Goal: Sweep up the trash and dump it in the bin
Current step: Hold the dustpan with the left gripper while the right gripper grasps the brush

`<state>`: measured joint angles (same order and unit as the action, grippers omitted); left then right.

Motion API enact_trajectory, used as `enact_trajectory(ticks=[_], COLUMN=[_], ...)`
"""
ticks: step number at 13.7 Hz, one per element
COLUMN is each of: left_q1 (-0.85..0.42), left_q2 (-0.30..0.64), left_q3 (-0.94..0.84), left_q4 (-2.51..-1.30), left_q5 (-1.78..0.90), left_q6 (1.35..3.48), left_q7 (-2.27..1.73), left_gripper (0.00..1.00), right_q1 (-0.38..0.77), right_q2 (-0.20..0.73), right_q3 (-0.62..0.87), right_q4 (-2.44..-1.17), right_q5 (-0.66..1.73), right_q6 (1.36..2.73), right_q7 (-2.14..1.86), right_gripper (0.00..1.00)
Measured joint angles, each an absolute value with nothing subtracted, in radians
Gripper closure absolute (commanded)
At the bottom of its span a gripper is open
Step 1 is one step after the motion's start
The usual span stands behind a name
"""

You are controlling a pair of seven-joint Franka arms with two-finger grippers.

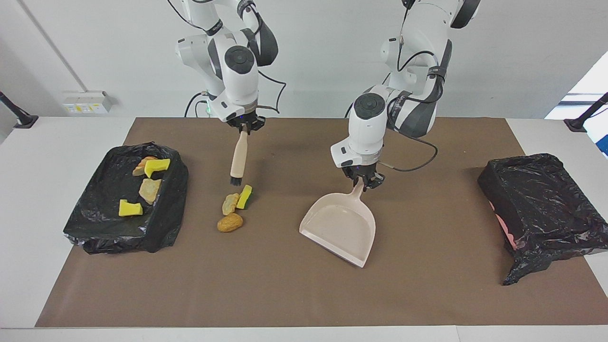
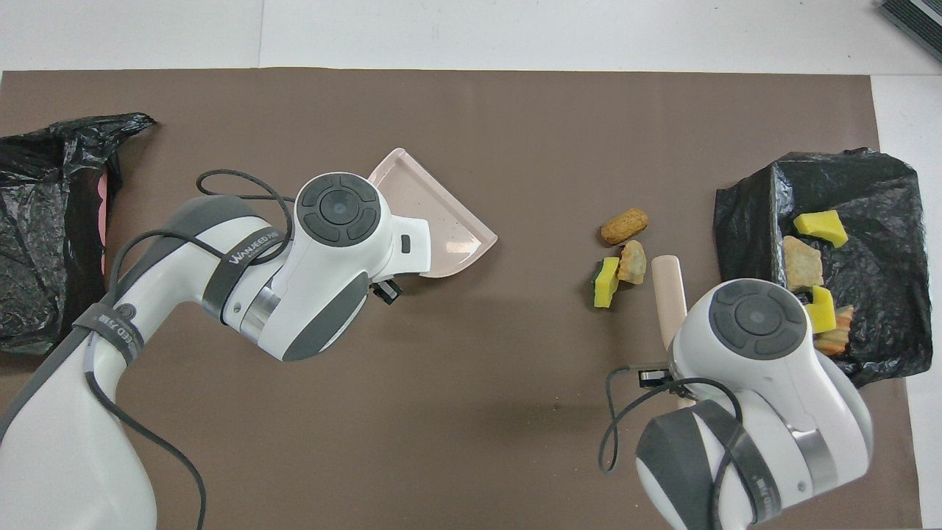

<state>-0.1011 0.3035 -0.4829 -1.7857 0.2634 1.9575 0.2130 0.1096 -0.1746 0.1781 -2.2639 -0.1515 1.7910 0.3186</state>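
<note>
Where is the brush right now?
The right gripper holds the brush bristles down, just above the three loose trash pieces, beside the bin holding trash.

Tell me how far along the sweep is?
Partway. Four pieces already lie in the black-lined bin at the right arm's end. Right gripper holds the hand brush above three loose pieces; left gripper holds the dustpan. Those three remain.

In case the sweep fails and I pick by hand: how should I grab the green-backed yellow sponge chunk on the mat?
Pinch the green-backed sponge chunk across its two broad faces, yellow and green, coming straight down from above. It stands on edge, so the thin way fits between fingers. A tan lump lies close against one side, so set the fingers along the free ends, probably.
</note>
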Motion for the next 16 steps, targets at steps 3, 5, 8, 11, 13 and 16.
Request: enact_trajectory(ticks=[3, 5, 8, 11, 13, 16], left_q1=[-0.099, -0.099, -0.1, -0.101, -0.102, -0.102], left_q2=[0.298, 0.298, 0.298, 0.288, 0.269, 0.242], left_q3=[-0.483, -0.484, -0.499, -0.525, -0.532, -0.533], left_q4=[-1.786, -1.787, -1.791, -1.825, -1.873, -1.929], left_q5=[0.264, 0.264, 0.264, 0.265, 0.266, 0.267], left_q6=[1.921, 1.914, 1.915, 1.97, 2.03, 2.087], left_q7=[0.379, 0.485, 0.542, 0.577, 0.587, 0.588], left_gripper=[1.0, 1.0, 1.0, 1.0, 1.0, 1.0], right_q1=[0.091, 0.09, 0.09, 0.105, 0.147, 0.248], right_q2=[-0.108, -0.044, 0.003, 0.014, 0.034, 0.086], right_q3=[0.179, 0.181, 0.189, 0.194, 0.195, 0.198], right_q4=[-2.27, -2.27, -2.266, -2.264, -2.251, -2.221], right_q5=[-0.243, -0.265, -0.257, -0.139, -0.071, 0.059], right_q6=[1.822, 1.867, 1.886, 1.886, 1.89, 1.938], right_q7=[0.297, 0.297, 0.297, 0.299, 0.343, 0.43], right_gripper=[1.0, 1.0, 1.0, 1.0, 1.0, 1.0])
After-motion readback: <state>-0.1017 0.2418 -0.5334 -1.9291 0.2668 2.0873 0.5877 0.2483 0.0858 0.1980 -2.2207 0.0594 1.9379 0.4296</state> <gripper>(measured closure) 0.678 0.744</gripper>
